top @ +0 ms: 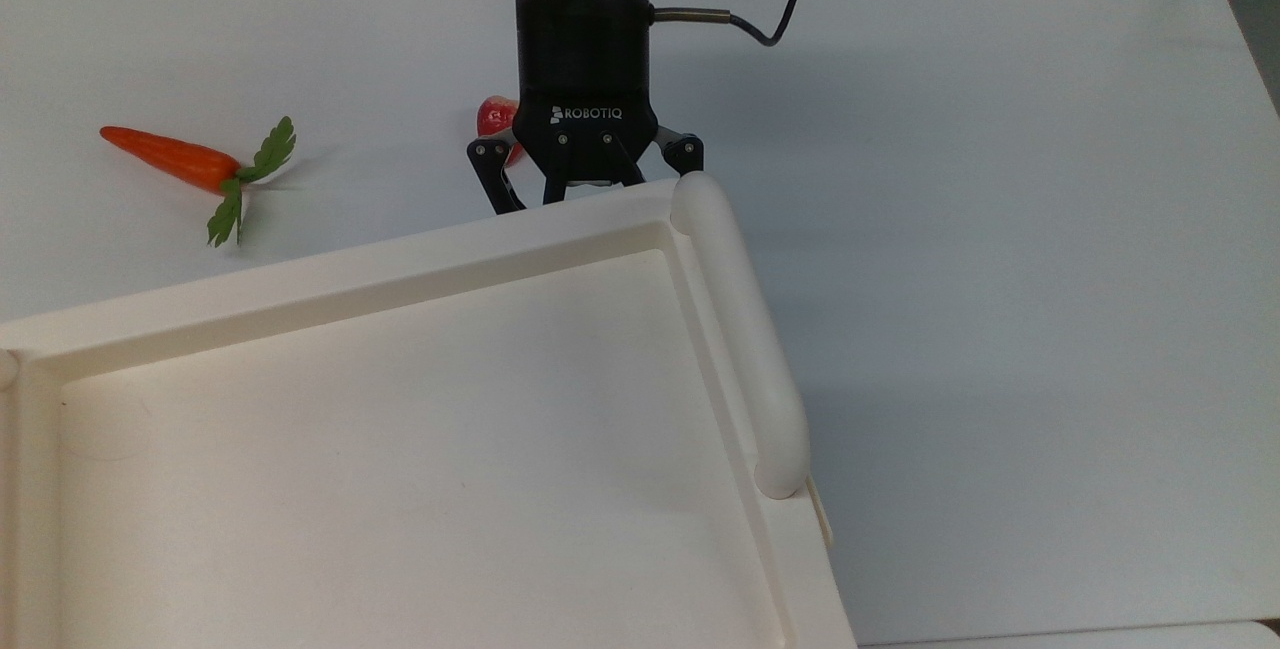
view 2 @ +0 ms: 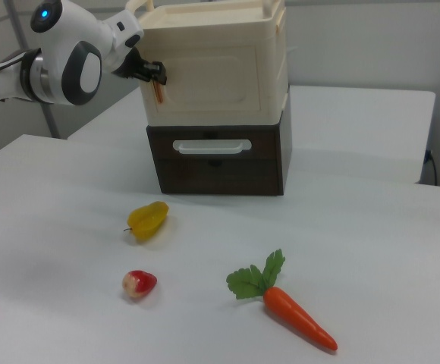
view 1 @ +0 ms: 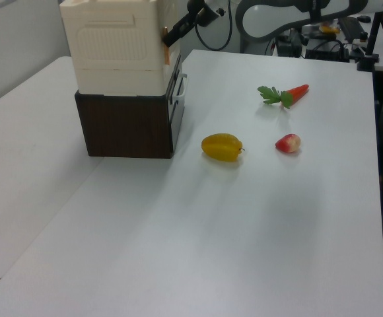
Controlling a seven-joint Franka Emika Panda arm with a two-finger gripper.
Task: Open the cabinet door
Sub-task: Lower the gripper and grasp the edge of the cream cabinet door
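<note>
The gripper (view 2: 150,73) is sitting at the upper front corner of the cabinet, on the right view's left, against the edge of the cabinet door (view 2: 216,76). That door is the cream front panel of the upper unit and is lying flush with the cabinet face, so I judge it not yet opened. The brownish fitting (view 2: 158,91) is running down the same edge just under the gripper. The arm is probably reaching in there because that edge offers the one part to pull on.

In the top view, the gripper body is pointing down past the rim of the recessed cream top (top: 350,269), beside the end of the thick rounded bar (top: 745,339). That rim is covering the tips of the fingers, so whether they are open or clamping the fitting cannot be told.

The cream unit is resting on a dark brown base (view 2: 220,178), which is keeping the door raised above the surface (view 2: 372,250).

Items on the surface, all lying well apart from the cabinet and clear of the door's likely swing:
- carrot (view 2: 296,318): one
- yellow fruit (view 2: 148,218): one
- small red fruit (view 2: 139,283): one

Further count: one cabinet, one door, one drawer handle (view 2: 211,145), one arm.
</note>
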